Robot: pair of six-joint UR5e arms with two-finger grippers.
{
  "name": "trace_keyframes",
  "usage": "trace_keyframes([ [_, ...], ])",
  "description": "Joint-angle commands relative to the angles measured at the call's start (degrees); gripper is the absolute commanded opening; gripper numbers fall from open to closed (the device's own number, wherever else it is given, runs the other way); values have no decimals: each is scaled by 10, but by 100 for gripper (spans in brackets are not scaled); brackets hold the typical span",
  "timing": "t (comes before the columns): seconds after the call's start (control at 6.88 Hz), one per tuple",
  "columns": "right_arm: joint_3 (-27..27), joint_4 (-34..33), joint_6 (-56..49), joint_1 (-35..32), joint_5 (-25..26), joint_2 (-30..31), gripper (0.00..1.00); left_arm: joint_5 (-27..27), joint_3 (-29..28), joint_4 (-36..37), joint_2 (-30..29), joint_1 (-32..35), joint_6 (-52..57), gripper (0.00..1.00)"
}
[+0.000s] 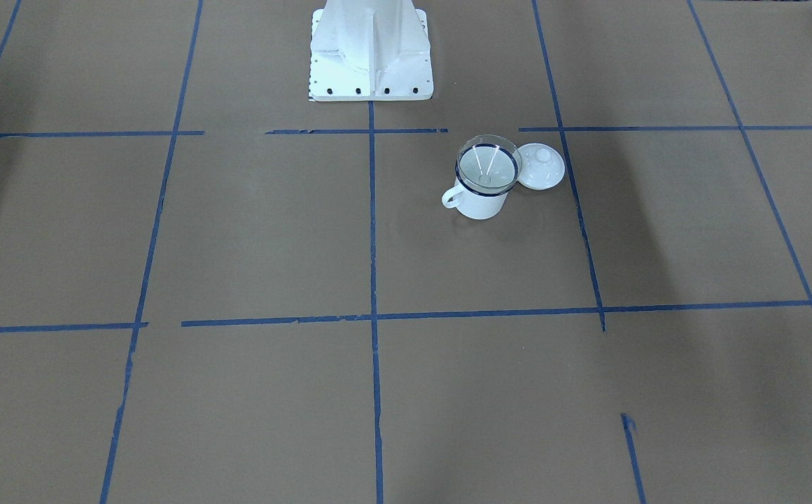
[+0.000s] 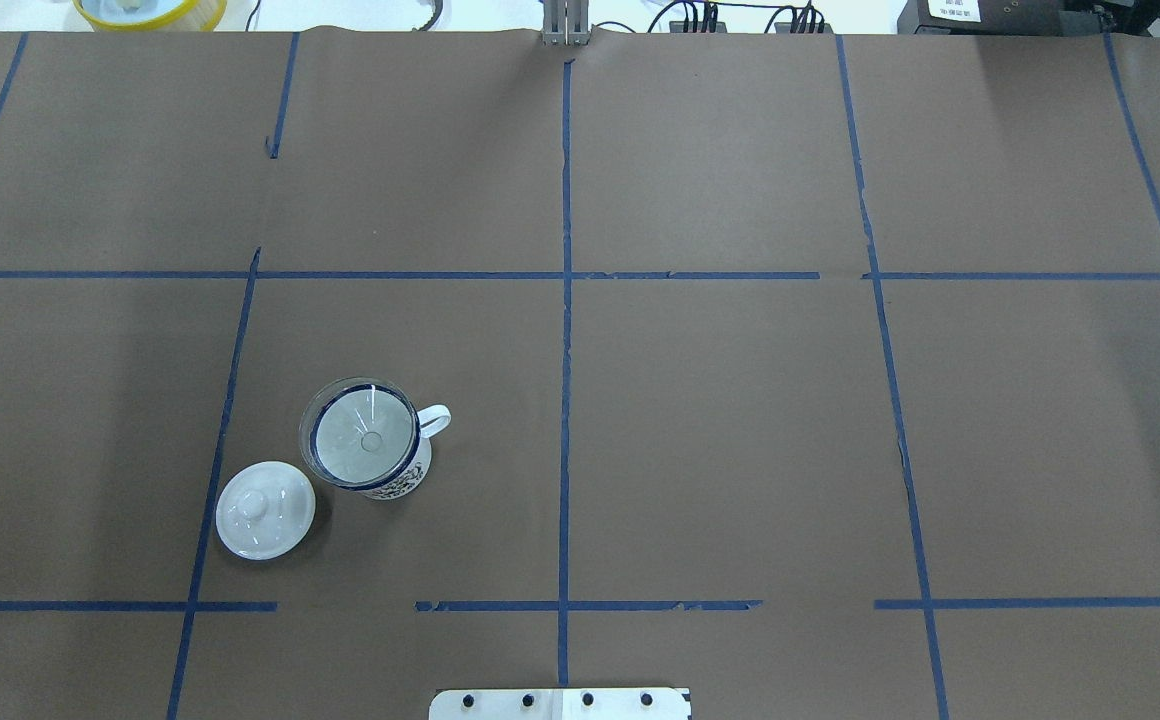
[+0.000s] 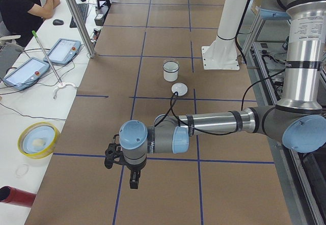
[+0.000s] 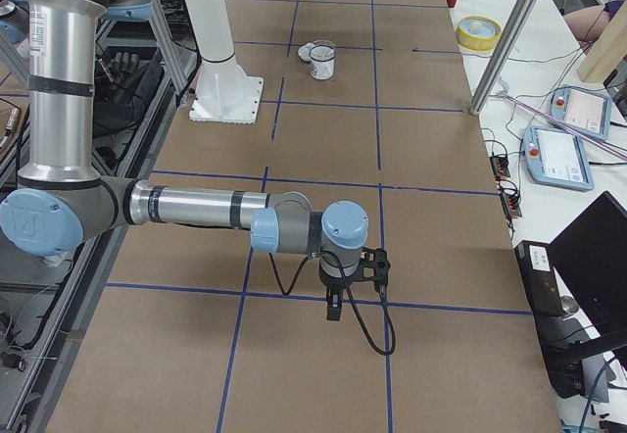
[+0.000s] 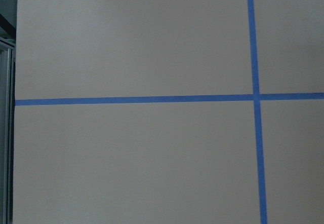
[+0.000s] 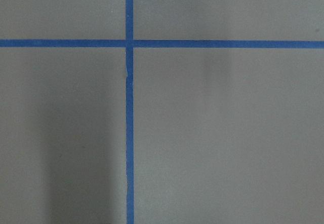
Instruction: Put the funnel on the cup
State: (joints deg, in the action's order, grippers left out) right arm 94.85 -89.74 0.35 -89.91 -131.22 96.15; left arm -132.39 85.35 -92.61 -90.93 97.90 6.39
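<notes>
The clear funnel (image 1: 488, 162) sits mouth up in the top of the white mug (image 1: 479, 203) with the dark blue rim. It shows the same way in the overhead view, funnel (image 2: 365, 440) on mug (image 2: 402, 484), handle pointing right. No gripper is near them. My left gripper (image 3: 133, 180) shows only in the exterior left view, hanging above the table's left end, far from the mug (image 3: 170, 71). My right gripper (image 4: 334, 308) shows only in the exterior right view, above the right end. I cannot tell whether either is open or shut. Both wrist views show only bare table and tape.
A white round lid with a knob (image 2: 265, 510) lies on the table just beside the mug, also in the front view (image 1: 540, 166). The robot's white base (image 1: 371, 49) stands at the table's edge. Blue tape lines grid the brown table. An operator desk runs along one side of the table.
</notes>
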Motion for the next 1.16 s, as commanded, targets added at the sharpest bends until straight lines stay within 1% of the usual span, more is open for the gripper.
trace_keyframes([
  [0.0,0,0,0,0,0,0,100,-63,13,37,-12,-2,-52,100],
  [0.29,0,0,0,0,0,0,100,-60,20,33,0,-5,-70,100],
  [0.44,0,0,0,0,0,0,100,-60,37,35,0,-7,-74,100],
  [0.58,0,0,0,0,0,0,100,-61,38,33,1,-17,-73,100],
  [1.02,1,0,0,0,0,0,100,-66,37,24,1,-18,-74,100],
])
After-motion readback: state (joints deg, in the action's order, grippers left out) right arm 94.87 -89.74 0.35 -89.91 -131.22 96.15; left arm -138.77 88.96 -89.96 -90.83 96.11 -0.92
